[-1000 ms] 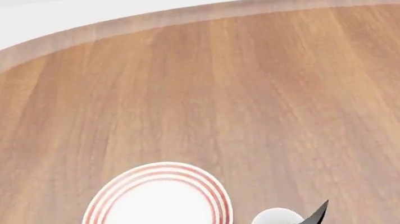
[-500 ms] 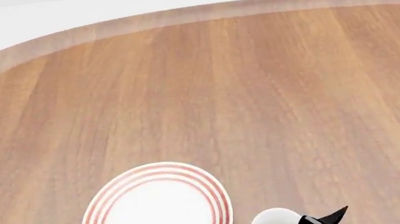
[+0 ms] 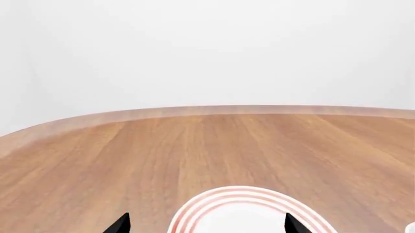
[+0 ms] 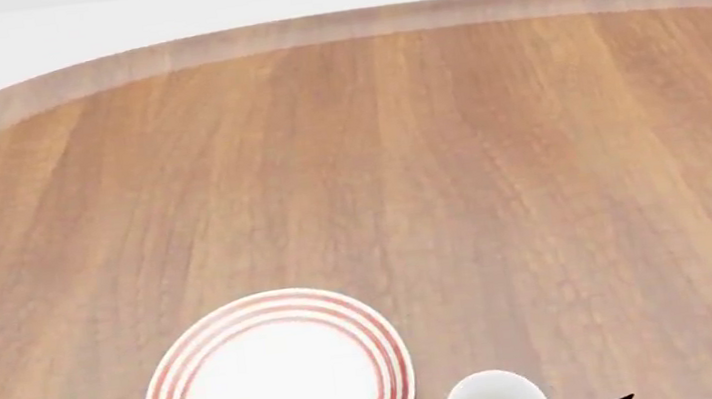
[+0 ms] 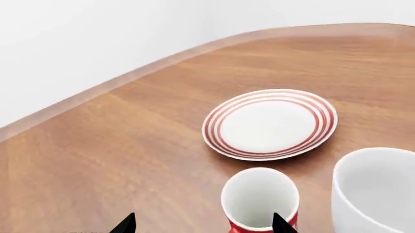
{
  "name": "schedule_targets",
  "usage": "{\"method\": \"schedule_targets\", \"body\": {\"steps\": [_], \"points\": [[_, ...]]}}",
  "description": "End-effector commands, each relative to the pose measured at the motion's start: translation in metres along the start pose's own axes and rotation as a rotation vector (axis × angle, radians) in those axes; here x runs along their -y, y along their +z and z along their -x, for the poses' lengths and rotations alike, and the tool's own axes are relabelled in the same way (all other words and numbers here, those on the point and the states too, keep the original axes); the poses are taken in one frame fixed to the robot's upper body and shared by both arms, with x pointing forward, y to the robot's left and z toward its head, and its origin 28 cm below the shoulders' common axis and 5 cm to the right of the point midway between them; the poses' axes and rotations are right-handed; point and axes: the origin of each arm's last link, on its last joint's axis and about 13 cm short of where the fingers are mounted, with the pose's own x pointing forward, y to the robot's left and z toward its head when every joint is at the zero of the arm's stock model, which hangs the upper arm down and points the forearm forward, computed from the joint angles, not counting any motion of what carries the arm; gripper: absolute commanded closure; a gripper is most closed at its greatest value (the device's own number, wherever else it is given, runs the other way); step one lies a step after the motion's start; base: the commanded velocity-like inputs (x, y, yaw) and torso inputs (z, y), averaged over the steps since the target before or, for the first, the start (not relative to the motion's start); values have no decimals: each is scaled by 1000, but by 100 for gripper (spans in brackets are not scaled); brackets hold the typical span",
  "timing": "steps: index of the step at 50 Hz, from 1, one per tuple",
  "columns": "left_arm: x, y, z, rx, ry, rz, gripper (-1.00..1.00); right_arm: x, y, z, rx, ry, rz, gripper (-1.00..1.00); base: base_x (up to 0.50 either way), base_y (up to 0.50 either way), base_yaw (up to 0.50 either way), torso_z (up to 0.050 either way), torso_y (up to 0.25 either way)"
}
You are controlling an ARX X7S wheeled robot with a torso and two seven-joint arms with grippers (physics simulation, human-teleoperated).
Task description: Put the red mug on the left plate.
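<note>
Sitting open and empty beside the left plate (image 4: 279,379), the left hand (image 3: 204,224) waits; just right stands the red mug (image 5: 261,200) on the table (image 4: 365,158), beside the open right hand (image 5: 201,224) tips. Rigid, probably slick: grip its walls.

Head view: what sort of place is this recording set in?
Probably a simulated dining tabletop: a rounded wooden table against blank white walls, set with red-ringed round white plates and a small red mug with a white inside.
</note>
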Motion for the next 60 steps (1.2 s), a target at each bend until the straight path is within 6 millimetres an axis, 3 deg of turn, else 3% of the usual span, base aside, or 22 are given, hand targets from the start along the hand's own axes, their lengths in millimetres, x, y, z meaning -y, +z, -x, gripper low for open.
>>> {"method": "schedule_targets", "body": {"steps": [1,13,32,44,60], "points": [[0,0,1,2,1,0,-100,3,-2,12,-11,-19,-34,-100,0,0,0,0,0],[0,1,1,3,-2,1,-100,-1,2,12,-25,-20,-72,-100,0,0,0,0,0],[-1,2,1,2,-1,4,-100,-13,-3,-10,-117,-88,-137,-100,0,0,0,0,0],[0,2,2,5,-2,0,-100,-14,-2,-11,-162,-120,-195,-100,0,0,0,0,0],[0,3,2,9,-3,2,-100,-30,0,-21,-174,-155,-206,-100,0,0,0,0,0]]}}
